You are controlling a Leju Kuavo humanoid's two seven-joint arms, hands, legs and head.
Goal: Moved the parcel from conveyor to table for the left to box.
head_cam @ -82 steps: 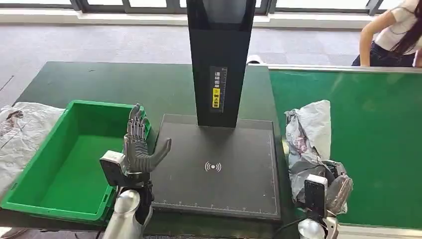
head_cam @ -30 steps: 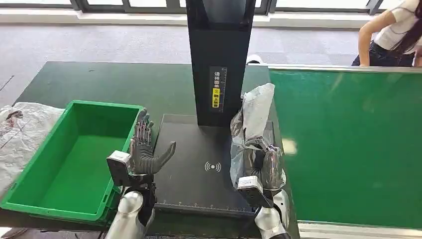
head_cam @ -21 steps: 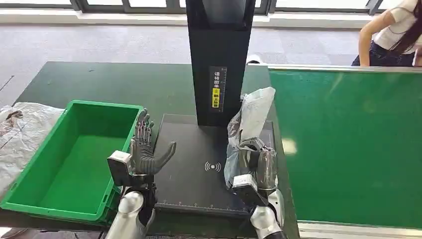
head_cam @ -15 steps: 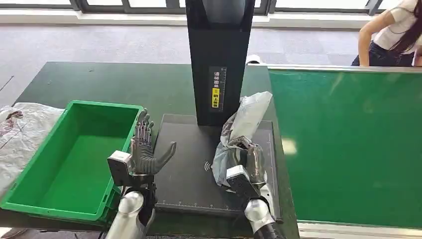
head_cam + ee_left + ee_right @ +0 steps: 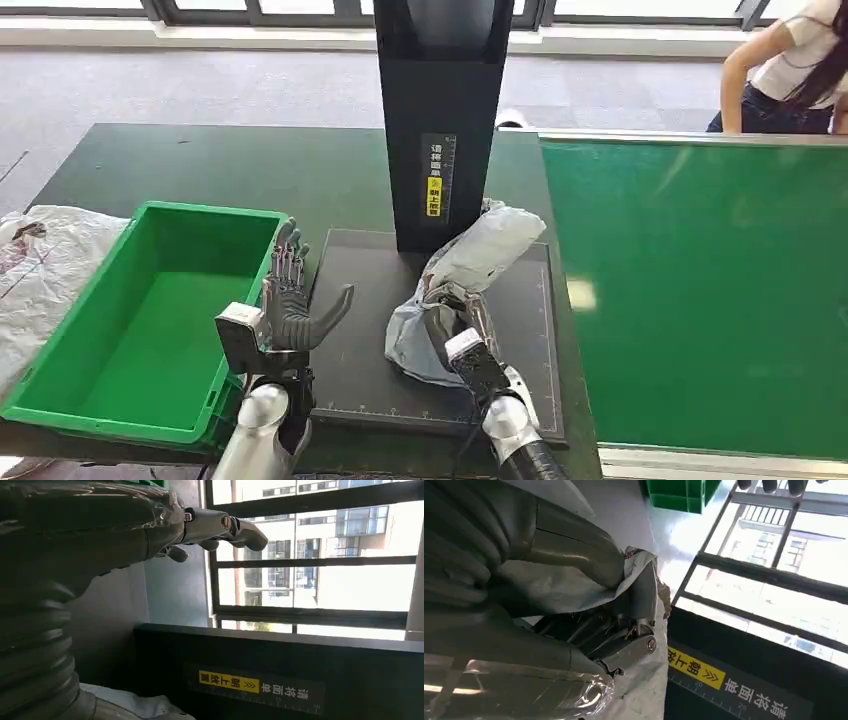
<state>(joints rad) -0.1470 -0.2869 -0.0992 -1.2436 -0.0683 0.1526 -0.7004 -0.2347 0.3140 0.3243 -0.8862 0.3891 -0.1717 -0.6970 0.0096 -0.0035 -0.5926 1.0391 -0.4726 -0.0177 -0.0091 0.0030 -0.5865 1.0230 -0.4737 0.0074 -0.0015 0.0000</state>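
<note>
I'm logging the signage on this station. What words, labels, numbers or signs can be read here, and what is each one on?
"朝上放置" with arrow marks: yellow strip on the black scanner column.
"请将面单": white characters beside that strip.
"25": ruler mark along the label's edge; the other marks are too small.
Wireless-wave symbol, no words: on the black scanner pad, now fully covered by the grey parcel.
Parcel print: unreadable.

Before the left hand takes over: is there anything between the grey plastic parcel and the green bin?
Only the open left hand itself stands between the grey plastic parcel, gripped by the right hand, and the green plastic bin; otherwise bare black scanner plate.
</note>
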